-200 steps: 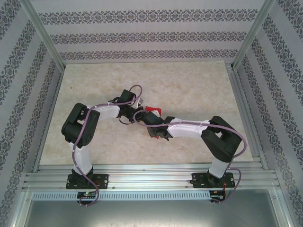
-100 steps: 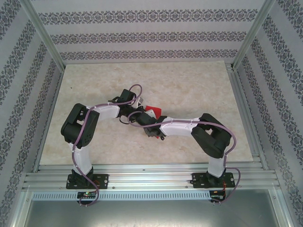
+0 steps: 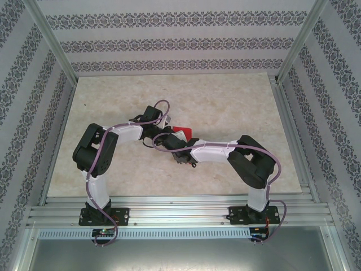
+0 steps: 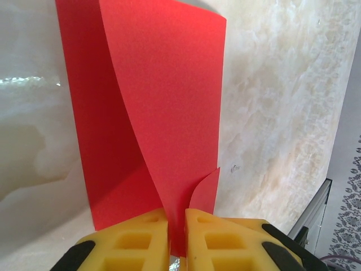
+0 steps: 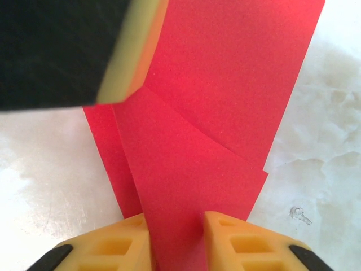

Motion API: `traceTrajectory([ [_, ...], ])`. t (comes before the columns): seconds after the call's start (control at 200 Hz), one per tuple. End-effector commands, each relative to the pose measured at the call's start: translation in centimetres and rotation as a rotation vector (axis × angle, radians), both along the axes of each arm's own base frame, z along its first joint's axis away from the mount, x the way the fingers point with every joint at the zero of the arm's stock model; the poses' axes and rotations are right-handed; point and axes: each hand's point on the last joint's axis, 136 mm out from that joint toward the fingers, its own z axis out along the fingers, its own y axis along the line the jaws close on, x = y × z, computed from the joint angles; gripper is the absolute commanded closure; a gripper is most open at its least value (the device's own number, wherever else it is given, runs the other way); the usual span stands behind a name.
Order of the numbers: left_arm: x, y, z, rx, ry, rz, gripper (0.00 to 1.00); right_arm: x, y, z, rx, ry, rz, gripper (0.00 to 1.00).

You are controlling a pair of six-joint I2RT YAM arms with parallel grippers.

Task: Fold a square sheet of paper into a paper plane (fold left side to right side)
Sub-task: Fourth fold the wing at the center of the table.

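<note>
Left hand [image 4: 177, 219] pinches red sheet [image 4: 169, 101] — long axis pointing away — right hand [image 5: 177, 226]: cannot tell.

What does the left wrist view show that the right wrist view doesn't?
Left wrist: the upper layer of the square sheet of paper curls up off the lower one, the left gripper pinches its near edge, and a metal rail edges the table. Right wrist: a slanted crease, a black finger with a yellow pad over the far left, and the right gripper straddling the near edge, jaws apart. Both: red paper on the marbled table.
</note>
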Motion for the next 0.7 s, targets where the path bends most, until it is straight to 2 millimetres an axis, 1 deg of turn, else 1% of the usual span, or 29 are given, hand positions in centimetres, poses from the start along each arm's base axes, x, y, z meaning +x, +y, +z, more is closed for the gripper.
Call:
traceTrajectory([
  [0.0,0.5,-0.7,2.6,-0.027,-0.059,-0.015,0.83,-0.1,-0.2,-0.1,-0.007,0.002,0.004,0.76],
  [0.115,0.5,-0.7,2.9,-0.026,-0.067,-0.019,0.8,-0.2,-0.2,-0.3,0.015,0.013,0.005,0.81],
  [0.165,0.5,-0.7,3.1,-0.023,-0.071,-0.021,0.75,-0.2,-0.2,-0.3,0.026,0.018,0.005,0.83],
  [0.32,0.9,-0.3,4.5,-0.016,-0.111,-0.026,0.65,-0.2,-0.2,-0.2,0.069,0.028,0.005,0.87],
  [0.39,1.2,0.2,5.5,-0.012,-0.135,-0.018,0.57,-0.2,-0.2,-0.2,0.093,0.034,0.001,0.87],
  [0.495,1.8,1.5,7.0,-0.012,-0.181,0.012,0.5,-0.2,-0.4,-0.1,0.123,0.037,-0.012,0.87],
  [0.619,2.3,3.2,7.6,-0.012,-0.211,0.07,0.37,-0.1,-0.3,0.1,0.189,0.048,-0.027,0.87],
  [0.694,2.3,3.8,7.6,-0.018,-0.218,0.093,0.33,-0.1,-0.5,0.0,0.218,0.063,-0.035,0.87],
])
